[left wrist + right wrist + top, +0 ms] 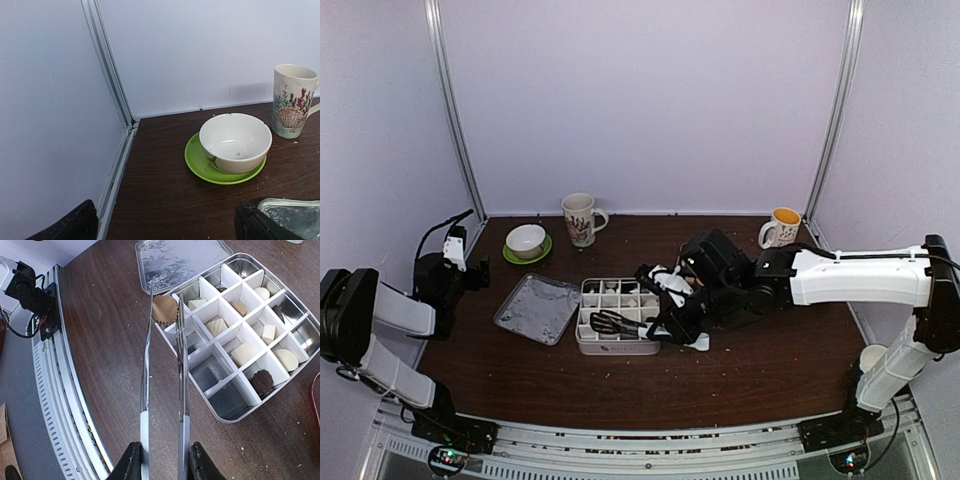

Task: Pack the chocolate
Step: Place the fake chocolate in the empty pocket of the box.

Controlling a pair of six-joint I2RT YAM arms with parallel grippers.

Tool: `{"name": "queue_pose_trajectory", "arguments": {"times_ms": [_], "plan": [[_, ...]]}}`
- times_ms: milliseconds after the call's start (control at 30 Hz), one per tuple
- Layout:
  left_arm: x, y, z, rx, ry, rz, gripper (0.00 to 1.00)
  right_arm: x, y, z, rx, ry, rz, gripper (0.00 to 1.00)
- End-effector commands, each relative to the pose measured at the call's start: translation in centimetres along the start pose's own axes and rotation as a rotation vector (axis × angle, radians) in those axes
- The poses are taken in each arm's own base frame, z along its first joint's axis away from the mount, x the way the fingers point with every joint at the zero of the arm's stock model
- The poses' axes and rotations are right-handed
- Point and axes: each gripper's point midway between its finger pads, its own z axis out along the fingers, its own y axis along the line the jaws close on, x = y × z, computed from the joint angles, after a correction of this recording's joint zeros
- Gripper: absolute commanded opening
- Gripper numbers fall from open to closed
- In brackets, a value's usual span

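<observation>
The right gripper (pixel 164 462) is clamped on the tongs (pixel 162 390), whose two arms are pressed between the black fingers (pixel 131 464). The handle ends are cut off by the bottom edge of the wrist view. A tan, fluted chocolate (pixel 164 309) is pinched between the tong tips. It is seen at the corner of the box (pixel 232 401) that lies next to the lid (pixel 175 262). Its height above the rim cannot be told.

Cream pieces (pixel 245 353) and one dark piece (pixel 261 381) lie in separate compartments of the box. Several other compartments show only a dark, shiny bottom, and it cannot be made out whether anything lies in the shaded ones. The lid is cut off by the top edge, and a reddish shape at the right edge is too cropped to be named.

In the top view the right side of the box is covered by the right arm, and the pieces are too small to be told apart there.

The left gripper (pixel 162 234) is held wide apart with nothing between its jaws. Only the tips of its fingers (pixel 70 227) show at the bottom corners of its wrist view. A white bowl (pixel 235 142) on a green saucer (pixel 197 162) is seen ahead of it. The shell-patterned mug (pixel 292 102) is clipped by the right edge. Only a corner of the lid enters that view, at the bottom.
</observation>
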Motion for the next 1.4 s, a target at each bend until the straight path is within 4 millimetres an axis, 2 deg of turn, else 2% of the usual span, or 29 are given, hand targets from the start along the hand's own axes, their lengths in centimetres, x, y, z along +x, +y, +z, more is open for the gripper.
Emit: {"name": "queue_pose_trajectory", "arguments": {"times_ms": [0,300,1000,1367], "plan": [[-1.0,0.6,0.3,-0.020,-0.032,-0.010,0.98,-2.4,0.6,-0.2,0.004,-0.066,-0.031,0.17],[-1.0,0.6,0.3,-0.020,-0.033,-0.010,0.98,-2.4,0.7,0.9,0.003,-0.046,-0.036,0.17],[-1.0,0.5,0.3,-0.019,-0.033,-0.010,0.98,-2.2,1.0,2.0,0.004,-0.023,-0.051,0.20],[-1.0,0.6,0.3,-0.019,-0.033,-0.010,0.98,-2.6,0.3,2.3,0.052,-0.023,-0.045,0.22]]}}
